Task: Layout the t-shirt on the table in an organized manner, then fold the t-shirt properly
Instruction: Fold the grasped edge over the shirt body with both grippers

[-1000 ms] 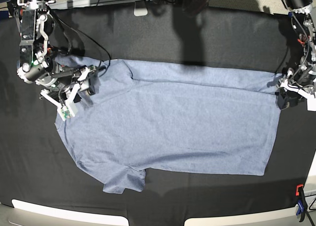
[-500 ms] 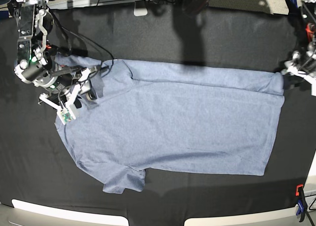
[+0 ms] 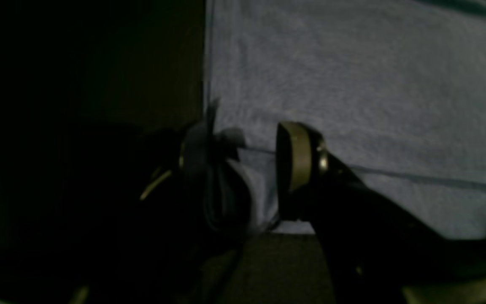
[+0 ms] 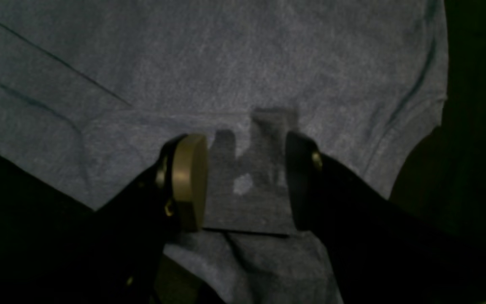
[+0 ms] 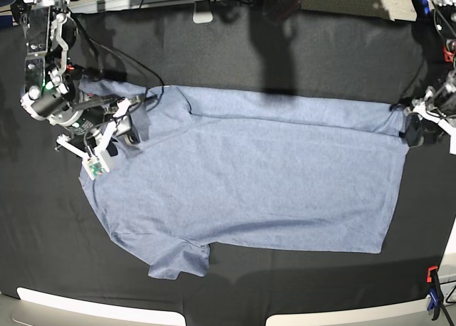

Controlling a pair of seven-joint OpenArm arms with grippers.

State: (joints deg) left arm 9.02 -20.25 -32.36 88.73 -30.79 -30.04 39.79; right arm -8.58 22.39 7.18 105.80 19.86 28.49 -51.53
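The blue-grey t-shirt (image 5: 249, 176) lies spread flat on the black table (image 5: 285, 55), plain side up, with a sleeve (image 5: 178, 258) pointing to the front. No lettering shows. My right gripper (image 5: 127, 127) is open just above the shirt's shoulder at the left; in the right wrist view (image 4: 246, 181) its jaws stand apart over the cloth (image 4: 226, 63). My left gripper (image 5: 415, 130) is at the shirt's far right corner. In the left wrist view (image 3: 238, 156) its jaws are apart, with a bunched fold of cloth (image 3: 230, 185) lying against one finger.
An orange-and-blue clamp (image 5: 432, 290) grips the table's front right edge. Cables (image 5: 128, 62) trail over the table behind the right arm. Pale panels (image 5: 85, 308) line the front edge. Bare black cloth surrounds the shirt on all sides.
The left gripper pulled the shirt's right corner outward, then came back inward, its jaws no further apart; the corner has relaxed slightly inward. The right gripper shifted a little up along the shoulder.
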